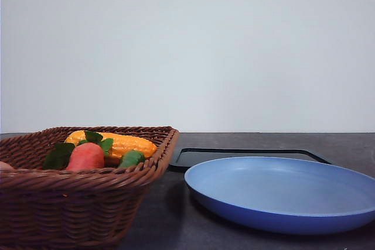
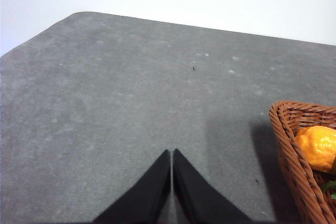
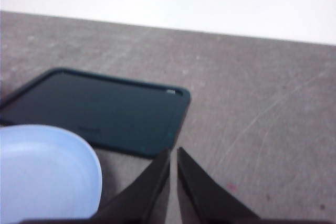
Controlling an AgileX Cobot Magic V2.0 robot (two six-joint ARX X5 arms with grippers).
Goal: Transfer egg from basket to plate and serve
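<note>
Woven basket [image 1: 76,203] stands nearest, just left of the blue plate [image 1: 281,194]. At its left rim a pinkish sliver [image 1: 4,166], perhaps the egg, is cut off; its axis is unreadable. Left gripper [image 2: 171,153] and right gripper [image 3: 173,151] are both pressed together, empty.
</note>
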